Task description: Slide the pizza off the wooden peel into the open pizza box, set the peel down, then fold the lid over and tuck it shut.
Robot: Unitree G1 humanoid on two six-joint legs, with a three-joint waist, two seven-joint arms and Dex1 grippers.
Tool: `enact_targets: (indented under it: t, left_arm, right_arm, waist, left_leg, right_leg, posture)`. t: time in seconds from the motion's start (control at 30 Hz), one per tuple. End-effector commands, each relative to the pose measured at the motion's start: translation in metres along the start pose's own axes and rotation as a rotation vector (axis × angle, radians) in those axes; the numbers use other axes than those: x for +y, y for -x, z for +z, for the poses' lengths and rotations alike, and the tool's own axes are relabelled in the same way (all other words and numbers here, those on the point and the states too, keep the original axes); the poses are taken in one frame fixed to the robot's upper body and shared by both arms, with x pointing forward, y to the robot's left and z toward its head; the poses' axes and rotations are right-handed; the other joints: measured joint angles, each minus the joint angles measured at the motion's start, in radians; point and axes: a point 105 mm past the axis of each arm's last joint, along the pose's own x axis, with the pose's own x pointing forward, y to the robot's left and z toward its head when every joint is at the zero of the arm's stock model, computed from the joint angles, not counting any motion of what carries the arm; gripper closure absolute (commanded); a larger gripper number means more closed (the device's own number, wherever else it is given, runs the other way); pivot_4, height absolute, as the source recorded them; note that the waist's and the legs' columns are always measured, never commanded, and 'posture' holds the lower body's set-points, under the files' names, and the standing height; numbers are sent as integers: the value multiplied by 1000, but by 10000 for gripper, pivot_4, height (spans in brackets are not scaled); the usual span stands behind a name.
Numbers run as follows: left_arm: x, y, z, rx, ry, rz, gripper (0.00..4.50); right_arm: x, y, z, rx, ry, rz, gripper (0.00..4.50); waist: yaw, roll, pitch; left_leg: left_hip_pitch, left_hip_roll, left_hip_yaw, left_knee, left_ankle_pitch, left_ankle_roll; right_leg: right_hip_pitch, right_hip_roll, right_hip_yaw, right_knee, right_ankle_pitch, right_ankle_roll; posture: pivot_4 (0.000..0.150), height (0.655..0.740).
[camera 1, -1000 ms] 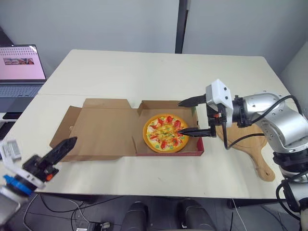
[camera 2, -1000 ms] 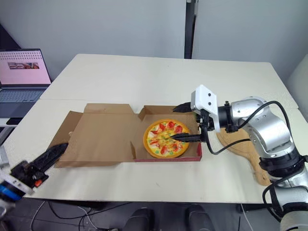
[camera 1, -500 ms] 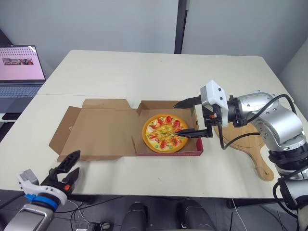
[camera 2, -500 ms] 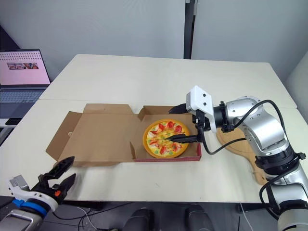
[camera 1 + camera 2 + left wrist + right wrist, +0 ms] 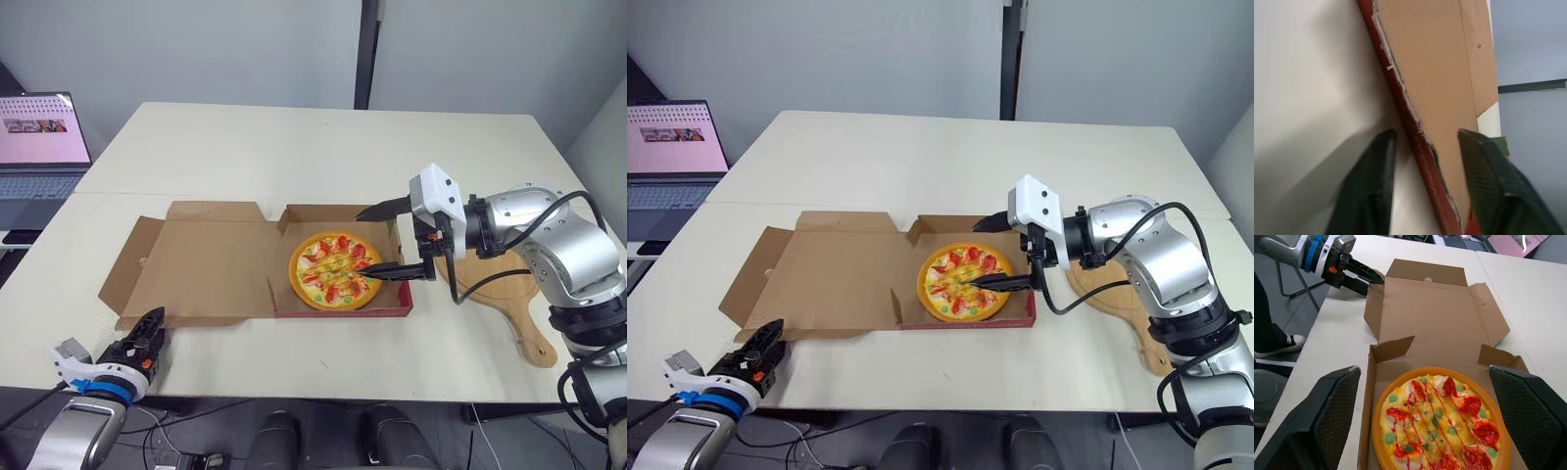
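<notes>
From the head cameras we see a pale table (image 5: 294,147) with an open pizza box (image 5: 343,313) lying flat, its long axis running left to right. The lid (image 5: 206,264) is spread out to the left and the base sits at the right. The round pizza (image 5: 335,271) lies inside the base. The right gripper (image 5: 360,245) hangs over the pizza's right side, pointing left, with its jaws spread wide. Its near finger does not touch the topping. The wooden peel (image 5: 517,318) lies on the table right of the box, partly under the right arm, with its handle pointing to the near right. The left gripper (image 5: 157,318) sits at the table's near left edge, just beside the lid's near left corner. An open laptop (image 5: 39,137) stands at the far left.

In the left wrist view, the two black fingers (image 5: 1374,186) stand apart, and the lid's red-backed edge (image 5: 1420,152) runs between them. We cannot tell whether they touch it.

In the right wrist view, the fingers (image 5: 1332,416) stand far apart on either side of the pizza (image 5: 1442,428), with nothing gripped. Beyond the lid, the left gripper (image 5: 1378,280) points at its corner. A person's leg (image 5: 1266,308) shows beside the table.
</notes>
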Motion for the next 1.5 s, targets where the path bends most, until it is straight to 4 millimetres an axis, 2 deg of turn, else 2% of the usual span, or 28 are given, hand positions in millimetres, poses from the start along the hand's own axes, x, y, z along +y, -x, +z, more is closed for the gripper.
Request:
enact_targets:
  t: [0.03,0.13,0.37,0.53,0.63,0.83,0.9,1.0,1.23,1.37,1.5]
  left_arm:
    - [-2,0,1,-9,-18,-19,35865]
    - [2,-1,3,-11,-34,-7,44763]
    - [-3,0,7,-14,-70,-16,44763]
    - [-18,3,13,19,-149,-52,44763]
    - [-34,3,28,24,-215,-88,45000]
    - [-49,1,44,62,-337,-125,45000]
    - [-53,0,47,83,-382,-135,45000]
    - [-64,-5,54,97,-437,-169,45000]
    - [-83,-14,69,128,-522,-233,45000]
    - [-100,-18,72,165,-617,-300,45000]
    - [-127,-20,81,157,-664,-409,45000]
  right_arm:
    - [0,5,11,-6,49,-3,0]
    - [0,5,11,-5,47,-4,0]
    - [-8,6,7,2,33,-71,0]
    - [-41,10,-6,35,1,-254,0]
    - [-71,15,-18,78,-13,-391,6419]
    - [-114,16,-44,200,47,-562,27599]
    - [-128,15,-58,255,64,-612,34341]
    - [-138,9,-81,335,74,-631,44951]
    - [-150,0,-113,463,101,-654,44951]
    - [-140,-8,-124,499,77,-550,44951]
    - [-125,-17,-122,469,75,-390,44951]
  waist:
    - [0,0,0]
    - [0,2,-1]
    - [0,2,-1]
    - [-3,1,-1]
    - [-3,1,0]
    - [-8,1,0]
    - [-8,1,0]
    - [-7,1,0]
    - [-8,1,1]
    - [-9,1,1]
    - [-10,2,2]
  left_leg:
    - [0,0,0,0,0,0]
    - [0,0,0,0,0,0]
    - [1,0,0,-1,0,0]
    - [0,1,0,-1,0,0]
    - [0,1,0,0,0,0]
    - [0,1,1,-2,0,0]
    - [0,1,1,-3,0,0]
    - [-1,1,1,-3,0,0]
    - [-3,1,1,-3,0,0]
    - [-4,1,0,-4,0,0]
    - [-4,1,0,-5,0,0]
  right_leg:
    - [0,0,0,0,0,0]
    - [0,0,0,0,0,0]
    - [0,0,0,0,0,0]
    - [0,0,0,-1,-2,-4]
    - [-1,0,0,0,-3,-7]
    - [-2,1,0,-2,-3,-10]
    - [-2,2,-1,-1,-3,-9]
    - [-3,3,-1,-1,-3,-9]
    - [-5,3,-1,-1,0,-5]
    - [-6,3,-1,-1,0,-4]
    - [-6,4,-2,-1,0,-4]
  posture:
    - [1500,7316]
    - [1500,7316]
    - [1500,7316]
    - [1500,7316]
    - [1500,7316]
    - [1500,7316]
    - [1500,7316]
    - [1500,7316]
    - [1500,7316]
    - [1500,7316]
    - [1500,7316]
